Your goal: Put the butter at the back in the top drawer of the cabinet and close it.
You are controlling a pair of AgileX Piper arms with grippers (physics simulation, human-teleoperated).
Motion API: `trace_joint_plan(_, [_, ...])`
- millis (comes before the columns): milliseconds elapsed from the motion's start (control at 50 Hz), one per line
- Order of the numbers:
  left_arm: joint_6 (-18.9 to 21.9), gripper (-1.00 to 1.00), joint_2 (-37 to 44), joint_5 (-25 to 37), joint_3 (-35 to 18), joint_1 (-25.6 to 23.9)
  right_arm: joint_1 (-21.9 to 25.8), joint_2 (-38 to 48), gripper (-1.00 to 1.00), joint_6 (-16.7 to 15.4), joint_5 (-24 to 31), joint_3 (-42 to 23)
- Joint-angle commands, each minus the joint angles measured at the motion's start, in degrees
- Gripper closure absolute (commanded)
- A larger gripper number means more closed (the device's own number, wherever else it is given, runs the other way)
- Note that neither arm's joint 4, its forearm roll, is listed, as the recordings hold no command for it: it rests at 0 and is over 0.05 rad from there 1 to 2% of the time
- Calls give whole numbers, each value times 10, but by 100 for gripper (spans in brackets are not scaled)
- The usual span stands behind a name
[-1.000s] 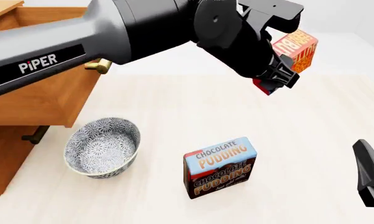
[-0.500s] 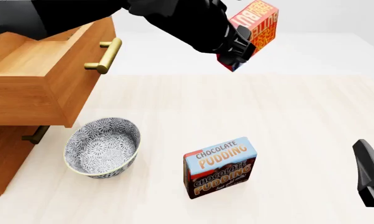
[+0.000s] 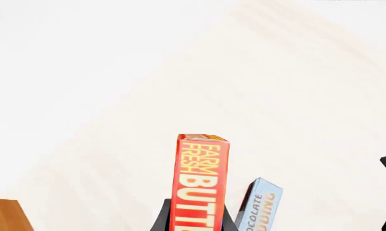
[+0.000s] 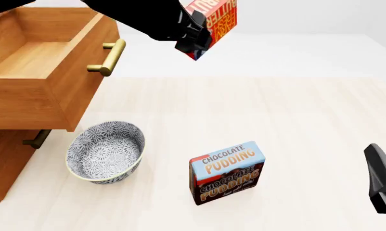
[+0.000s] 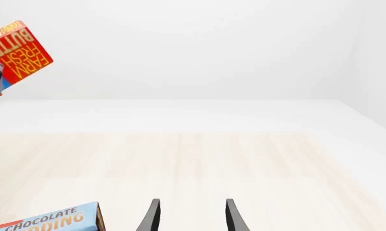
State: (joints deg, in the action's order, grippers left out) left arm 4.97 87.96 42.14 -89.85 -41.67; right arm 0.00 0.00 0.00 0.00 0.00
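Far left of the front view, the cabinet (image 4: 6, 163) is seen with the top drawer (image 4: 45, 72) pulled well out, its bare wooden floor exposed. That's presumably why it's left open like that: a drop from above is made possible, and the brass handle (image 4: 109, 57) is left sticking out toward the middle of the frame for the push shut later.

Below the drawer front, in the lower left, a patterned bowl (image 4: 106, 151) is parked on the worktop (image 4: 308, 125), probably just a distractor.

Moving right, at the top centre of the frame, the butter (image 4: 212, 21) is held well up off the worktop by the left gripper (image 4: 194, 37). The box is pinched at its lower end with the fingers closed on it, and in the left wrist view the butter (image 3: 202, 183) is seen standing straight up out of the gripper (image 3: 194, 219). It's carried high and tilted, likely so the drawer's front wall gets cleared. It's still right of the drawer, not over it yet.

Lower centre, the pudding box (image 4: 227, 171) is left standing upright, untouched.

Lower right corner, the right gripper (image 4: 382, 185) is kept low and out of the way; in its own wrist view the fingers (image 5: 153, 216) are spread apart with nothing between them.
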Motion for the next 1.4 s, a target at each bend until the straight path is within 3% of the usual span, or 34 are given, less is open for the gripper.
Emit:
trace_joint_plan(20, [18,100,-48,5,22,37,0,0,-100,0,0,0])
trace_joint_plan(240, [41,100,-88,26,35,79,0,0,-100,0,0,0])
trace_joint_plan(900, [53,100,-171,41,87,166,0,0,-100,0,0,0])
trace_joint_plan(1400, [82,100,-274,106,112,249,0,0,-100,0,0,0])
